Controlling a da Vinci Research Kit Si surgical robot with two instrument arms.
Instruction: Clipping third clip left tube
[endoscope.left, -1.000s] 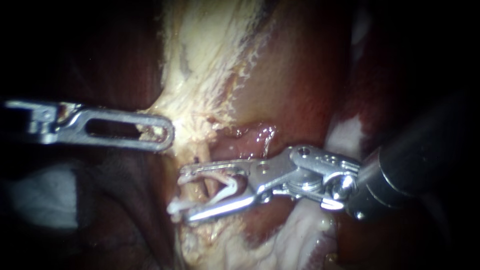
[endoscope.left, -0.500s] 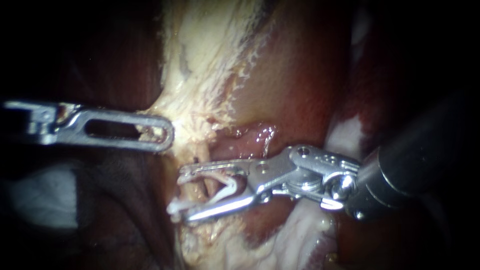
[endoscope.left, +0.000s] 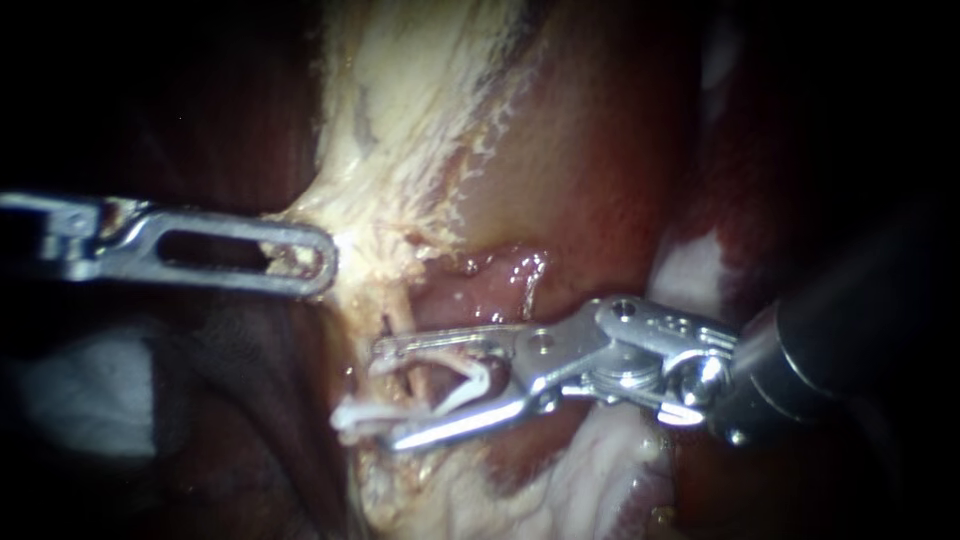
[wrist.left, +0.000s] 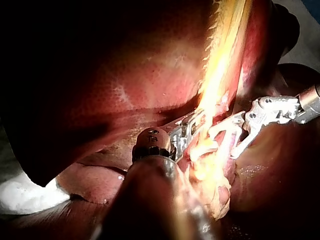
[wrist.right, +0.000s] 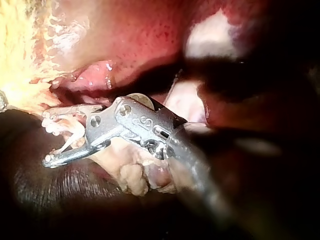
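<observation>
My right instrument (endoscope.left: 392, 395) comes in from the right, its jaws wide apart with a white V-shaped clip (endoscope.left: 462, 388) seated between them. Both jaws touch the clip. The jaws straddle two thin pale tubes (endoscope.left: 388, 372) that run down from the yellowish gallbladder tissue (endoscope.left: 420, 120). The clip's long leg (endoscope.left: 350, 416) sticks out past the lower jaw. My left instrument (endoscope.left: 318, 262) enters from the left, its slotted jaws shut on the pale tissue's edge, holding it sideways. The right wrist view shows the clip (wrist.right: 70, 131) inside the parted jaws (wrist.right: 47, 137).
Dark red liver (endoscope.left: 600, 150) lies behind and to the right of the tubes. A pink glistening fold (endoscope.left: 505, 275) sits just above the right instrument. Whitish patches show at lower left (endoscope.left: 90, 390) and at the right (endoscope.left: 690, 270). Lumpy pale tissue (endoscope.left: 560, 500) lies below the jaws.
My right instrument has drawn back slightly to the right, so the clip's long leg sticks out further past the lower jaw. The left instrument has shifted a little left and up.
</observation>
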